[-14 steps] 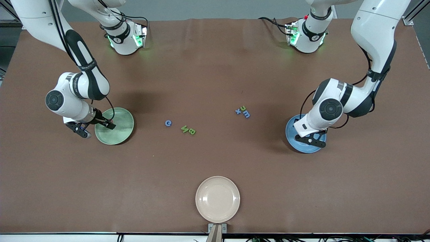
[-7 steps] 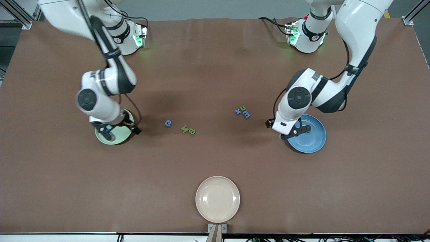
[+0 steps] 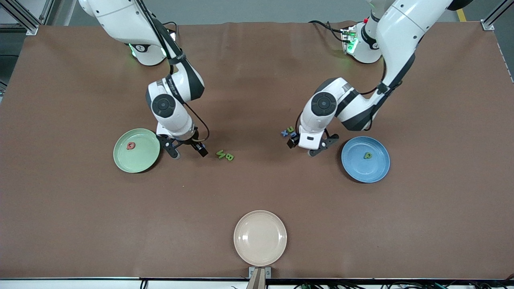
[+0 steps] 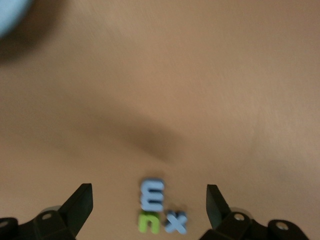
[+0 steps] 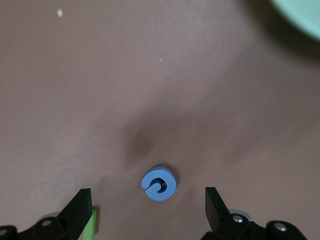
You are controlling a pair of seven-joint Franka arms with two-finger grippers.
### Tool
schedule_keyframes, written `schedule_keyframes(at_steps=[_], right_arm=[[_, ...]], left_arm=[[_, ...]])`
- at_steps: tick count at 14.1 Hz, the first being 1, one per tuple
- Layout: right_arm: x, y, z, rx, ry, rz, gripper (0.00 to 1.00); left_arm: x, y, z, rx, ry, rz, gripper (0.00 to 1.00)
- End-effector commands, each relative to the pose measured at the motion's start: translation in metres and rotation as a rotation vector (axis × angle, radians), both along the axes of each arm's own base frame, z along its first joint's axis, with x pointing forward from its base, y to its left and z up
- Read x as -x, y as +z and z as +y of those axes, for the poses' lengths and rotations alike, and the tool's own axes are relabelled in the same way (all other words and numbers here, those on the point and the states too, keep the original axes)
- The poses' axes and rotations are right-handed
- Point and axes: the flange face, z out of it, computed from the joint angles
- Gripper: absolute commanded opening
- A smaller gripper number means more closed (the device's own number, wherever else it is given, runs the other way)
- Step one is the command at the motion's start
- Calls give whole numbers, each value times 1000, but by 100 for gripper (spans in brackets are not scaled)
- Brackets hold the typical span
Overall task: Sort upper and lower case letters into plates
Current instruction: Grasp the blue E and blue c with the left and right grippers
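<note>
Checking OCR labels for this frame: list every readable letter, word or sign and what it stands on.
"m": blue toy letter on the table, between the open left gripper's jaws.
"n": green toy letter touching it.
"x": blue toy letter beside that.
"e": blue toy letter on the table under the open right gripper.
"B": green toy letter on the table.
Unreadable: green piece, red letter in mint plate, green letter in blue plate.

We saw a red letter (image 3: pixel 131 145) lying in the mint green plate (image 3: pixel 136 160) and a green letter (image 3: pixel 367 155) in the blue plate (image 3: pixel 365 170). Two green letters (image 3: pixel 225 155) lay together mid-table; a blue e (image 5: pixel 158 183) lay alone; a blue m (image 4: pixel 152 194), blue x (image 4: pixel 176 222) and green n (image 4: pixel 149 223) clustered together.
</note>
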Motion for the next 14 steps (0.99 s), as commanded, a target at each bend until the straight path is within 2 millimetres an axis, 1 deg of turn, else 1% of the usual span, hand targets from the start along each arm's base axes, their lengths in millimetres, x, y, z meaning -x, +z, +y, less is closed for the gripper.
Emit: schedule_keyframes(at_steps=[1, 2, 3, 4, 6, 9, 11, 13, 14], right_arm=[[4, -19, 3, 5, -21, -5, 100], [5, -25, 4, 9, -17, -4, 99], [7, -26, 6, 10, -13, -1, 99], [7, -27, 6, 11, -15, 2, 96], [12, -29, 11, 16, -2, 11, 85], [12, -29, 9, 20, -1, 14, 68], [14, -31, 8, 24, 2, 18, 52], [13, -31, 7, 25, 4, 19, 23], [12, -31, 5, 26, 3, 18, 9]], left_arm=[[14, -12, -8, 27, 38, -3, 100], [18, -15, -9, 27, 49, 1, 100], [27, -19, -14, 20, 35, 10, 100], [36, -27, -15, 8, 23, 24, 100], [43, -37, -12, -3, 11, 33, 100], [41, -46, -8, -11, 19, 37, 100], [37, -48, -6, 5, 20, 18, 99], [34, -52, -5, 14, 30, 4, 97], [33, -56, -3, 8, 31, 2, 92]])
